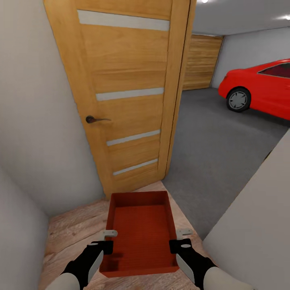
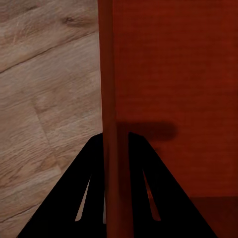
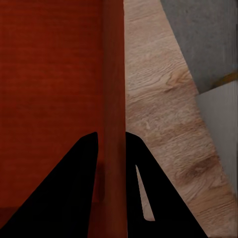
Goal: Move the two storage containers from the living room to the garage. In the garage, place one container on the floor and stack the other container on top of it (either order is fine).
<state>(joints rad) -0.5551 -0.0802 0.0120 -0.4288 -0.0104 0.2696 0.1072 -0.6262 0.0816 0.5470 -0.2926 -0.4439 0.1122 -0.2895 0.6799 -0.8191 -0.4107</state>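
While both tools, left tool (image 1: pixel 108 238) and right tool (image 1: pixel 182 237), clamp the storage container (image 1: pixel 140 237) walls just before the open door (image 1: pixel 125 92), a corner could clip its frame, twisting the bin loose.

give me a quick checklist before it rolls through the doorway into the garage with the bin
1. Left gripper clamped on the storage container side wall: ok, its fingers straddle the wall in the left wrist view.
2. Right gripper clamped on the opposite wall: ok.
3. Container held level: ok.
4. Door swung open: ok, though its edge sits close on the left.
5. Concrete floor ahead free up to the red car: ok.
6. Clearance to the right-hand wall: cannot tell.
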